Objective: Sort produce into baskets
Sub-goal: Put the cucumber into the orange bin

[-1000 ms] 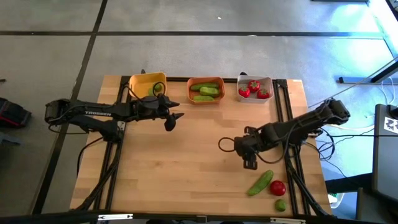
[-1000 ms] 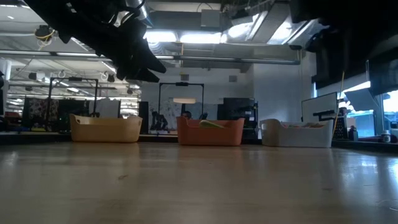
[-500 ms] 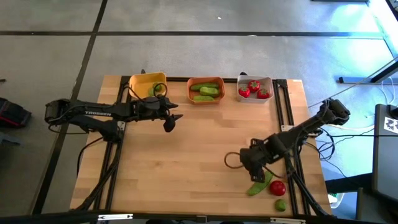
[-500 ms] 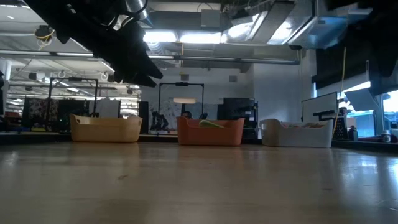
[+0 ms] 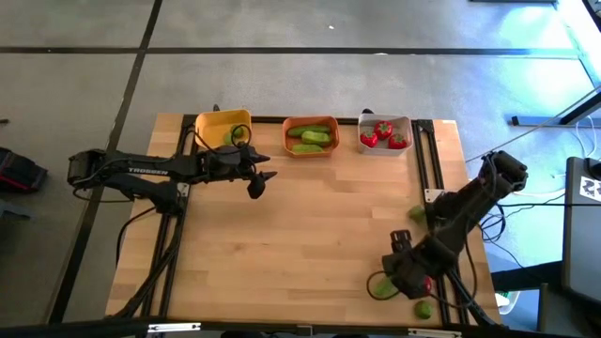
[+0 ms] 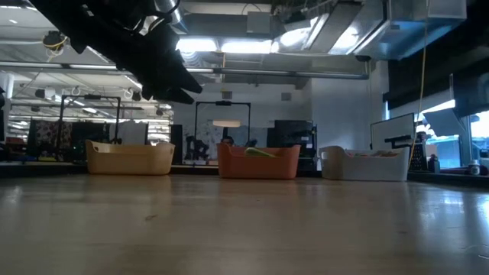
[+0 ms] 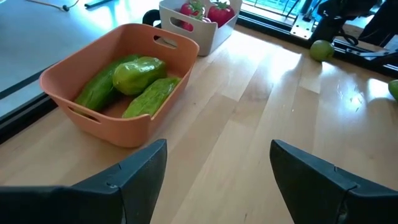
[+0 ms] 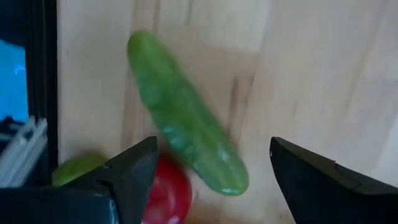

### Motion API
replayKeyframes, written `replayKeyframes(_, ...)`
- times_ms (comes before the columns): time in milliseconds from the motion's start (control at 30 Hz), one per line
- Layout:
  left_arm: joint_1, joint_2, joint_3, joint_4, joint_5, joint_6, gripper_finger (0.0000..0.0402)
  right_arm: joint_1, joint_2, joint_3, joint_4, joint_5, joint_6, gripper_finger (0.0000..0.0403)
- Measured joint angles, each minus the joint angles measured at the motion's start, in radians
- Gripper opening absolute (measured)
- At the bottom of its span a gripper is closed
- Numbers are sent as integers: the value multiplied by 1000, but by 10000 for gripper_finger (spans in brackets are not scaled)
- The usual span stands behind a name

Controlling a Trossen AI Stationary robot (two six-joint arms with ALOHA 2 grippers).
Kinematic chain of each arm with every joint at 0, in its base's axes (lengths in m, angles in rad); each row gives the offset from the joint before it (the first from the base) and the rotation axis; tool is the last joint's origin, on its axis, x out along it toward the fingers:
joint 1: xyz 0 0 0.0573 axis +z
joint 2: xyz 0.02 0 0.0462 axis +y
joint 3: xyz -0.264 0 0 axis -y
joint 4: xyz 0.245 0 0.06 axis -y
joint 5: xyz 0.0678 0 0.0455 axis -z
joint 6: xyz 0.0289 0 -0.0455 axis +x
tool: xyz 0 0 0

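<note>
Mostly sorted: far-edge yellow plastic basket [image 5: 223, 128], orange plastic basket [image 5: 311, 135], white plastic basket [image 5: 385, 132] filled. Right gripper [image 5: 406, 274], fingers open, empty, over long green cucumber [image 8: 186, 134] and red tomato [image 8: 169, 194], near-right corner. Two small limes [image 5: 423, 308] [image 5: 416, 214] loose. Left gripper [image 5: 260, 176] open, idle by the yellow basket.

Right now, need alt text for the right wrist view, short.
A green cucumber lies diagonally on the wooden table, framed between the open right hand's two dark fingers. A red tomato sits beside the cucumber's near end, with a lime next to it by the table's black edge.
</note>
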Motion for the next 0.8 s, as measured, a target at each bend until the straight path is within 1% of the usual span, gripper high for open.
replayKeyframes(133, 0, 0, 0, 0, 0, 6, 281, 42, 0, -48, 43, 0, 44, 300)
replayKeyframes(333, 0, 0, 0, 0, 0, 6, 281, 75, 0, -143, 174, 1, 95, 300)
replayKeyframes(633, 0, 0, 0, -21, 0, 1, 281, 74, 0, -243, 326, -5, 114, 300)
replayKeyframes(800, 0, 0, 0, -19, 0, -12, 281, 73, 0, -289, 355, 20, 194, 300)
